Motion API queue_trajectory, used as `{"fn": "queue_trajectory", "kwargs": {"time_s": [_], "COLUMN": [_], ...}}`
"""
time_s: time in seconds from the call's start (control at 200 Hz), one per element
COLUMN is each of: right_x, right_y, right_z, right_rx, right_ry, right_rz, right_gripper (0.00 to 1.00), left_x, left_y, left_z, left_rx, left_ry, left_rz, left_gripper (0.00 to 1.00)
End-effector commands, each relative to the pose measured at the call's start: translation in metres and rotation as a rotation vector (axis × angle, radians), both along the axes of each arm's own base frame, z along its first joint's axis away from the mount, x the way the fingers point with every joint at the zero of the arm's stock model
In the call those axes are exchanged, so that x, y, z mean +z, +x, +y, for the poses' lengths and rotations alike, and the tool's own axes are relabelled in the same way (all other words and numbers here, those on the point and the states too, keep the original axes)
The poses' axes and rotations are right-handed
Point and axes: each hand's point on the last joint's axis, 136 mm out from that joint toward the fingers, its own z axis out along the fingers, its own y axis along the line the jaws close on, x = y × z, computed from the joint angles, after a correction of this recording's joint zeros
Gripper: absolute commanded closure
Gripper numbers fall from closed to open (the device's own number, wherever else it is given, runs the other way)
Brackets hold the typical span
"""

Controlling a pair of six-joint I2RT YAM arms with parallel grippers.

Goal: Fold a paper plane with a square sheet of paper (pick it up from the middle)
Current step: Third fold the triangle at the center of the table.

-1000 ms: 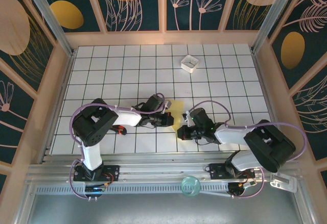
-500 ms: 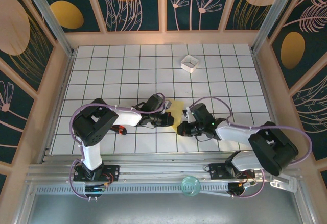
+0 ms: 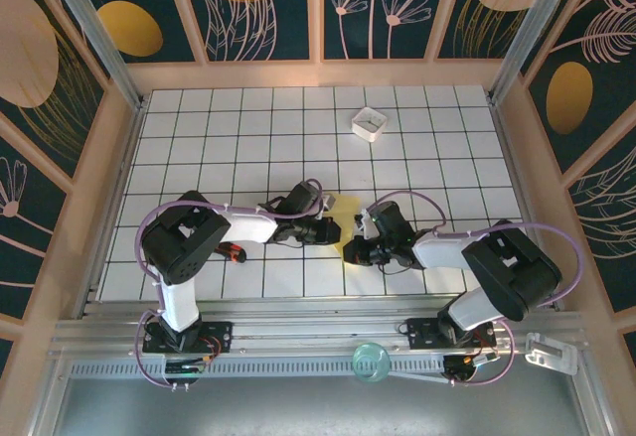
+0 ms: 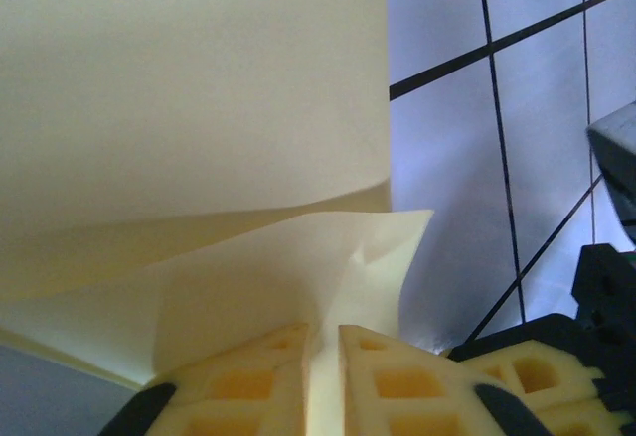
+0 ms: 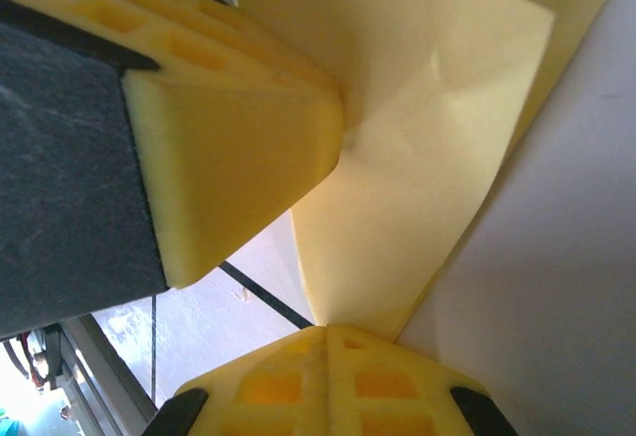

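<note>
Pale yellow and unmarked, the square sheet of paper (image 3: 347, 219) sits just off the grid's centre, toward five o'clock. It's partly folded, a narrow strip from above. At the left wrist, layers overlap and a small creased corner juts toward three o'clock. At the right wrist, a dimpled crease shows.

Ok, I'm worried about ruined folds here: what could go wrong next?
1. The right gripper pinches the yellow paper close to the slightly open left gripper; pulling hard could tear it.
2. The paper puckers near the grippers, so stray creases may spoil the fold.
</note>
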Motion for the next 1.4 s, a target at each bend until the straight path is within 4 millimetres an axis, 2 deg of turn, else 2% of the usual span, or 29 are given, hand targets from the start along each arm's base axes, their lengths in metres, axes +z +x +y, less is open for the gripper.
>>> {"fn": "queue_trajectory", "kwargs": {"time_s": [0.0,0.08,0.195,0.275,0.295,0.425,0.51,0.53,0.666,0.806,1.166,1.396], "right_x": [-0.032,-0.033,-0.032,-0.032,-0.032,-0.032,-0.033,-0.032,-0.033,-0.034,-0.035,-0.040], "right_y": [-0.018,-0.021,-0.022,-0.021,-0.022,-0.021,-0.021,-0.021,-0.021,-0.022,-0.024,-0.026], "right_z": [-0.025,-0.028,-0.030,-0.031,-0.031,-0.031,-0.032,-0.031,-0.033,-0.034,-0.037,-0.041], "right_rx": [-0.033,-0.041,-0.044,-0.046,-0.047,-0.046,-0.046,-0.046,-0.050,-0.051,-0.050,-0.054], "right_ry": [-0.112,-0.118,-0.125,-0.126,-0.126,-0.130,-0.133,-0.132,-0.142,-0.148,-0.164,-0.196], "right_rz": [0.078,0.084,0.081,0.080,0.082,0.076,0.077,0.076,0.080,0.087,0.095,0.119], "right_gripper": [1.00,1.00,1.00,1.00,1.00,1.00,1.00,1.00,1.00,1.00,1.00,1.00], "left_x": [0.025,0.041,0.046,0.035,0.043,0.032,0.033,0.024,0.020,0.009,0.004,-0.007], "left_y": [0.007,0.005,-0.004,-0.016,-0.018,-0.032,-0.036,-0.038,-0.045,-0.045,-0.032,-0.025], "left_z": [-0.004,-0.005,0.001,0.006,0.006,0.007,0.001,-0.001,-0.011,-0.010,-0.011,-0.007], "left_rx": [0.021,0.031,0.050,0.062,0.064,0.067,0.055,0.049,0.021,0.030,0.073,0.086], "left_ry": [-0.039,-0.078,-0.104,-0.098,-0.116,-0.114,-0.135,-0.122,-0.140,-0.111,-0.080,0.001], "left_rz": [-0.018,-0.027,-0.010,0.032,0.024,0.071,0.083,0.102,0.132,0.147,0.127,0.105], "left_gripper": [0.77,0.74,0.73,0.78,0.79,0.92,0.95,0.96,0.98,0.99,1.00,1.00]}}
